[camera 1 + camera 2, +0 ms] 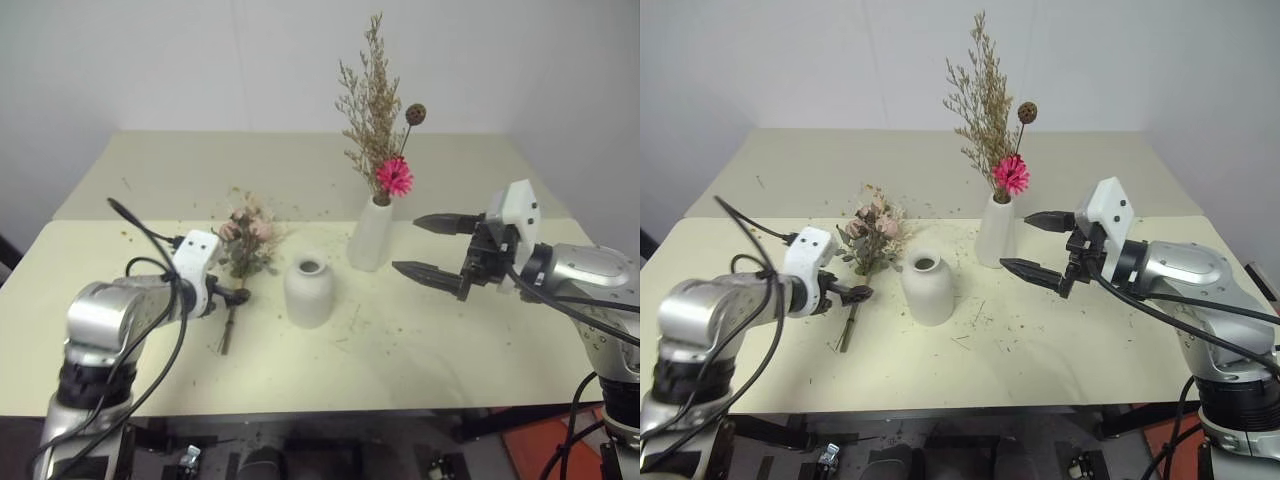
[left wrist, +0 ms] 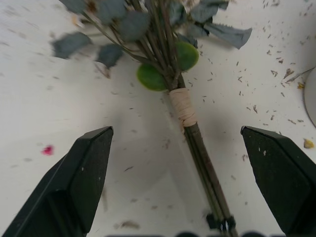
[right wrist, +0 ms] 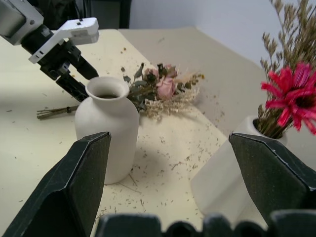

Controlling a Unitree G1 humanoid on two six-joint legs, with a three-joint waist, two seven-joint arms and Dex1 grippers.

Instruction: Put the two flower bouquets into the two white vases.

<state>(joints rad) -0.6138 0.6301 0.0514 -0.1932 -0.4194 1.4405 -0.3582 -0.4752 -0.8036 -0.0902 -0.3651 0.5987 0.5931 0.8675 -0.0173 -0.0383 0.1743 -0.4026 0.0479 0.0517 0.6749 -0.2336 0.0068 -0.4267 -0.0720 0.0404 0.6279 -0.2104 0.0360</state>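
Bushy pink-bloom bouquet with green leaves point(image 2: 168, 54) lay mid-frame, light, brittle; best gripped at twine-wrapped stems point(image 2: 183, 106). Left gripper point(image 2: 185, 163) gaped wide astride stems, empty; right gripper point(image 1: 432, 247) also wide, empty.

table point(image 1: 480, 350): cream | on it: tall vase point(image 1: 371, 235), squat vase point(image 1: 308, 290), bushy bouquet point(image 1: 243, 250)

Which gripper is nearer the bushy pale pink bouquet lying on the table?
Left. The left gripper, open, straddles the bushy pale pink bouquet at its stems; the right gripper, open, hangs beyond the tall white vase.
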